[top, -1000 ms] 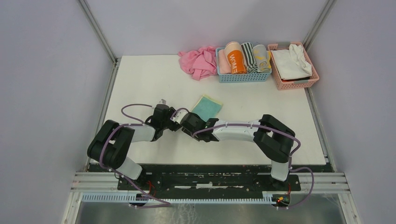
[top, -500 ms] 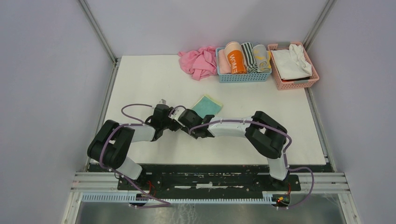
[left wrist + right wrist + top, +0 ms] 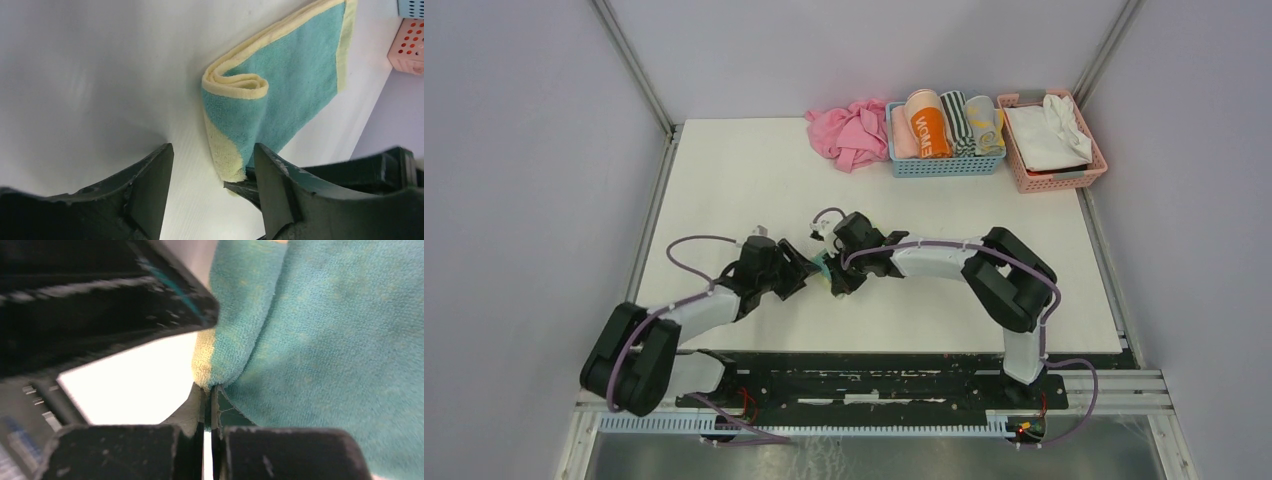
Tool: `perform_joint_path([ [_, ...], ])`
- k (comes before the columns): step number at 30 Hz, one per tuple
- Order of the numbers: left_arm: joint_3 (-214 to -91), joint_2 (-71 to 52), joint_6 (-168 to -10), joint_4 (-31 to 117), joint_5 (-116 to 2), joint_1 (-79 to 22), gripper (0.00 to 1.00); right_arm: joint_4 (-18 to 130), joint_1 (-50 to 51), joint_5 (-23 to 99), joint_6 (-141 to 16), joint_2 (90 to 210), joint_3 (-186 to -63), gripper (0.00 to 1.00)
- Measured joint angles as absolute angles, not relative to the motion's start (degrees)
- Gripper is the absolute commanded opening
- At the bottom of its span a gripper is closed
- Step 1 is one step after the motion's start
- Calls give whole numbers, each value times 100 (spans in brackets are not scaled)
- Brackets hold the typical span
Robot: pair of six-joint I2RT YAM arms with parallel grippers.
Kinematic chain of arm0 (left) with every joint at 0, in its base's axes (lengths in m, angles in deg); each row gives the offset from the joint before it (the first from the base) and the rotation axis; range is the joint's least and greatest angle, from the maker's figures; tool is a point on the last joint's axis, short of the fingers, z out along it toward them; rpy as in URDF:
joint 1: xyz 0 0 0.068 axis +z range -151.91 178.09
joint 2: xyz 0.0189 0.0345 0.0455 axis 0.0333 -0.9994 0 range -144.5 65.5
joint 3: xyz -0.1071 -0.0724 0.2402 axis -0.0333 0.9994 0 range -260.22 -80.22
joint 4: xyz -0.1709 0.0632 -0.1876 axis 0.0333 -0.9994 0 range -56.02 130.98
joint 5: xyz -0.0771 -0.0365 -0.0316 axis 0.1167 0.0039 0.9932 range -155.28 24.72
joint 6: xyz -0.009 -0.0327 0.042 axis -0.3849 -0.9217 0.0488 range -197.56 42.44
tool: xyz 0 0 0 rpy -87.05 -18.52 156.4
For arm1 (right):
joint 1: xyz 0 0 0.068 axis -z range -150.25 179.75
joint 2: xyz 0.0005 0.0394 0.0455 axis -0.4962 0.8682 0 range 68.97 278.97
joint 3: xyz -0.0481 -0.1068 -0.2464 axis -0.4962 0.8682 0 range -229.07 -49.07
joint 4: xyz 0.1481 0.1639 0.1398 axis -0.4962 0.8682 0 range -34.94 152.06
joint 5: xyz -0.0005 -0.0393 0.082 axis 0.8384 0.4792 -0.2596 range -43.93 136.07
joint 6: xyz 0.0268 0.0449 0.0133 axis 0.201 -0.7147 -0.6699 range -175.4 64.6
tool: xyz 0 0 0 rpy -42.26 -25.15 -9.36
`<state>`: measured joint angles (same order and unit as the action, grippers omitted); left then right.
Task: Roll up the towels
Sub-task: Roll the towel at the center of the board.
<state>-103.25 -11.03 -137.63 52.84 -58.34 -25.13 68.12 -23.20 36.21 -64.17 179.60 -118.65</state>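
Note:
A pale yellow towel (image 3: 285, 80) with a teal face lies on the white table, its near end curled over into a loose fold. In the top view only a sliver of the towel (image 3: 825, 268) shows beside the right arm. My right gripper (image 3: 209, 392) is shut on the towel's (image 3: 320, 340) near corner, and its dark tip also shows in the left wrist view. My left gripper (image 3: 212, 172) is open right beside that corner, fingers (image 3: 150, 185) astride bare table, holding nothing. The two grippers (image 3: 802, 266) (image 3: 834, 280) nearly touch mid-table.
At the back, a blue basket (image 3: 944, 166) holds several rolled towels, one of them grey with yellow marks (image 3: 986, 125). A pink basket (image 3: 1024, 178) with white cloth stands to its right. A crumpled pink cloth (image 3: 849, 130) lies to its left. Grey walls enclose the table.
The right gripper moved onto the towel's near corner and shut on it. The left arm shifted a little and its gripper opened wider. The towel's end is now curled over.

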Motion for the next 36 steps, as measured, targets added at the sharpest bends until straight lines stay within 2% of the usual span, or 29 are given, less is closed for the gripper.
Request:
perform_joint_path([
  [6, -9792, 702, -13785, 4105, -5963, -2511, 77, 5358, -1835, 1503, -7967, 17870, -10934, 0],
  [11, -9392, 1826, -14019, 3784, -5972, -2511, 80, 3483, -1507, 436, -9573, 18001, -10239, 0],
  [15, -9293, 1651, -14211, 3854, -5915, -2489, 79, 2235, -1356, 27, -10561, 18394, -9973, 0],
  [21, -9505, 493, -14349, 4516, -5657, -2447, 74, 1157, -1292, -259, -11385, 18779, -9599, 0],
  [24, -9672, -12, -14368, 4844, -5581, -2421, 68, 919, -1286, -327, -11519, 18792, -9466, 0],
  [29, -9886, -543, -14368, 5052, -5567, -2415, 52, 786, -1284, -353, -11567, 18792, -9374, 0],
  [32, -9940, -734, -14368, 5113, -5607, -2415, 37, 775, -1284, -370, -11554, 18792, -9372, 3],
  [36, -9945, -876, -14366, 5139, -5679, -2415, 17, 1090, -1282, -357, -11263, 18703, -9372, 14],
])
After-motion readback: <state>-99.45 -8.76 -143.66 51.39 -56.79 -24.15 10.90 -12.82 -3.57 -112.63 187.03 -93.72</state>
